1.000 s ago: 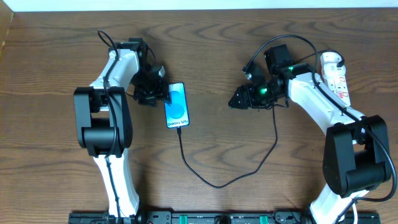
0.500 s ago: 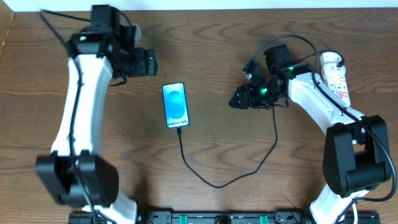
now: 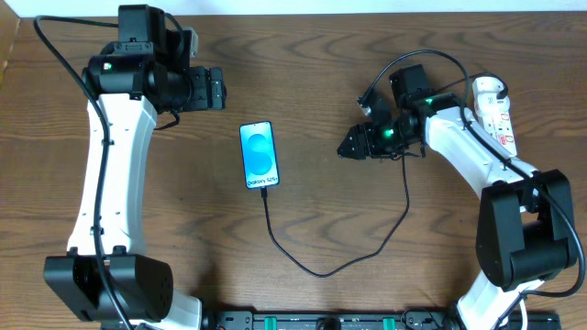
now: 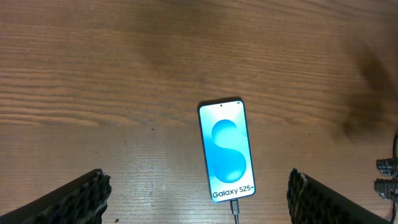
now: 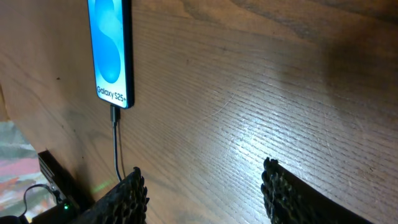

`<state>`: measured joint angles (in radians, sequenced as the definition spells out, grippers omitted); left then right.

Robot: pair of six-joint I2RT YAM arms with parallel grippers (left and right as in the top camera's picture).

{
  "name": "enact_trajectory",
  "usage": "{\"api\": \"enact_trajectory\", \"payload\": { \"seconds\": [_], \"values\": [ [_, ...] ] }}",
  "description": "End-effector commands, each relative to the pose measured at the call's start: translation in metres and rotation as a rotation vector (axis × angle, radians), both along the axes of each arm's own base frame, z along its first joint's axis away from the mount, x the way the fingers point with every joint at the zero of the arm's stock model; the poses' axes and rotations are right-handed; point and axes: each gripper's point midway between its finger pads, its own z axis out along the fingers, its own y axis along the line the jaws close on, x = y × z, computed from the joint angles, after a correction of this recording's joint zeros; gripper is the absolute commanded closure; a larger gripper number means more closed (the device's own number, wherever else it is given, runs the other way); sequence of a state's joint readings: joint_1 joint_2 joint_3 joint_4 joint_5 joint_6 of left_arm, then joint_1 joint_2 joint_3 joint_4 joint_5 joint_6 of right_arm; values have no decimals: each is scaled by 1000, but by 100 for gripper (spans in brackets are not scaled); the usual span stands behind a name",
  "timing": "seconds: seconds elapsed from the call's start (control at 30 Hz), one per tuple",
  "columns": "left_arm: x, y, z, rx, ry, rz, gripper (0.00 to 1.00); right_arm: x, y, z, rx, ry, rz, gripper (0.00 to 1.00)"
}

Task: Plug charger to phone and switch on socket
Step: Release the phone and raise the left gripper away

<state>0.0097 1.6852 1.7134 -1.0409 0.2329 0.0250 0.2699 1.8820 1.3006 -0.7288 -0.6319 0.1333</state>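
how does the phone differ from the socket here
The phone has a lit blue screen; the socket is white with red marks. The phone lies in the open; the socket is partly hidden by the right arm. The black charger is plugged into the phone's near end; a white adapter sits at the socket's far end. Both lie flat on the table.

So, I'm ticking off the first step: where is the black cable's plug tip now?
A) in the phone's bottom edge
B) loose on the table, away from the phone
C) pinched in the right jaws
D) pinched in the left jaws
A: in the left wrist view the cable runs straight into the bottom edge of the phone, under the Galaxy text.
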Motion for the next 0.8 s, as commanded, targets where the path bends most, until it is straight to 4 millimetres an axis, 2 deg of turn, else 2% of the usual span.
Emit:
{"api": "enact_trajectory", "payload": {
  "seconds": [0.0, 0.3, 0.53, 0.67, 0.77],
  "values": [
    [1, 3, 6, 7, -16, 11, 8, 2, 3, 13, 16, -27, 0, 41],
    [1, 3, 6, 7, -16, 11, 8, 2, 3, 15, 26, -23, -4, 42],
    [1, 3, 6, 7, -16, 11, 7, 12, -7, 23, 34, -29, -70, 49],
    [1, 3, 6, 7, -16, 11, 7, 14, -24, 36, -18, -69, -112, 51],
    [1, 3, 6, 7, -16, 11, 7, 17, -43, 56, -78, -134, -167, 49]
  ]
}}
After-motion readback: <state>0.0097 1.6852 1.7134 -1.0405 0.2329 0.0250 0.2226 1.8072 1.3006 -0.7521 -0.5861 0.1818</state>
